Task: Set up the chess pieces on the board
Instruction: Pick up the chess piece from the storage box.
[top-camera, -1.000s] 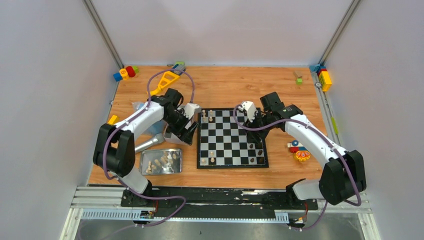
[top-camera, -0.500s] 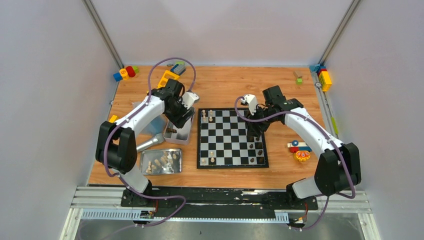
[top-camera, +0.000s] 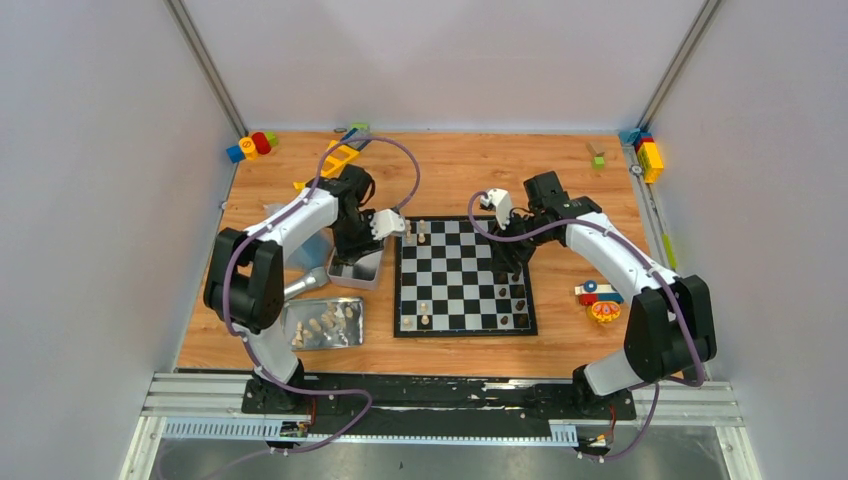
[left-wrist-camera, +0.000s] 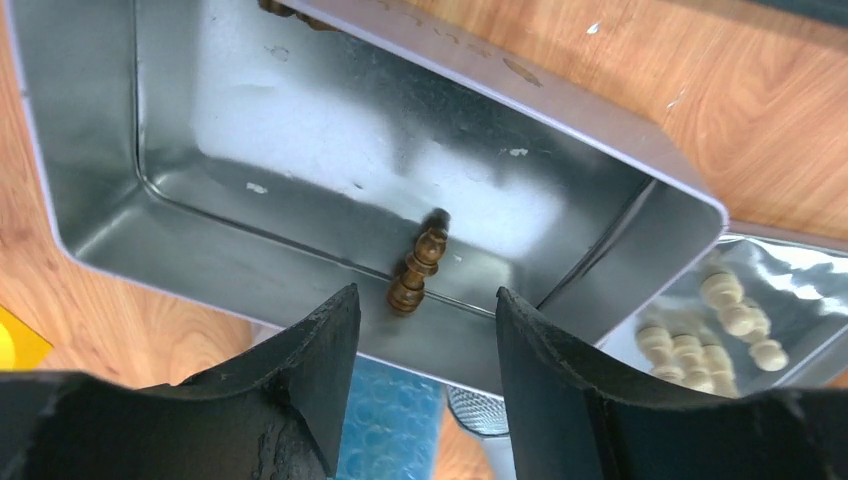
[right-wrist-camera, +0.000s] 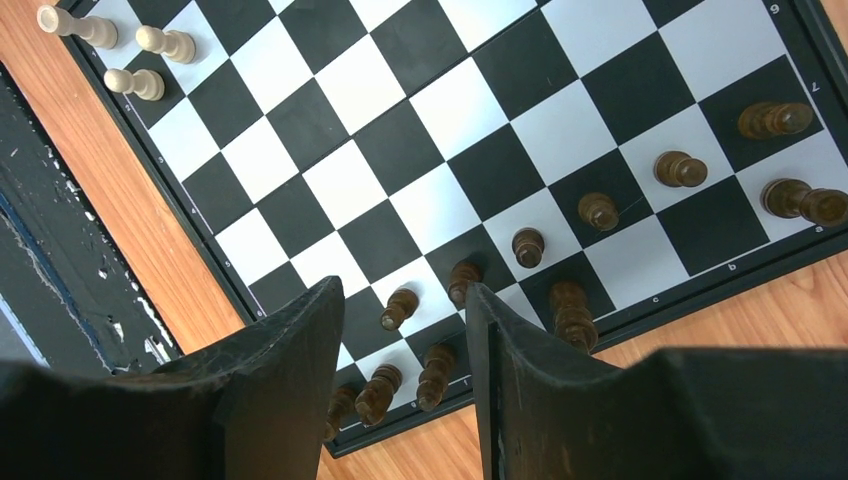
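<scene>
The board (top-camera: 455, 280) lies at the table's middle. Cream chess pieces (top-camera: 415, 232) stand at its left corners and several dark pieces (top-camera: 515, 300) along its right edge. My left gripper (top-camera: 352, 256) hangs open over a small metal tin (top-camera: 357, 270). In the left wrist view the gripper (left-wrist-camera: 428, 300) is open above one dark brown piece (left-wrist-camera: 420, 268) lying in the tin (left-wrist-camera: 600, 160). My right gripper (top-camera: 508, 266) is open and empty over the board's right side. In the right wrist view the gripper (right-wrist-camera: 405, 295) hovers above the dark pieces (right-wrist-camera: 400, 305).
A flat metal tray (top-camera: 300, 340) with several cream pieces lies front left. A mesh-headed microphone (top-camera: 300, 287) and blue bubble wrap (left-wrist-camera: 385, 430) lie beside the tin. Toy blocks (top-camera: 252, 146) sit back left, more (top-camera: 648, 155) back right, a toy (top-camera: 600, 303) right of the board.
My left arm has swung so its gripper now hangs over the tin. My right gripper has stayed near the board's right edge. Both stay open.
</scene>
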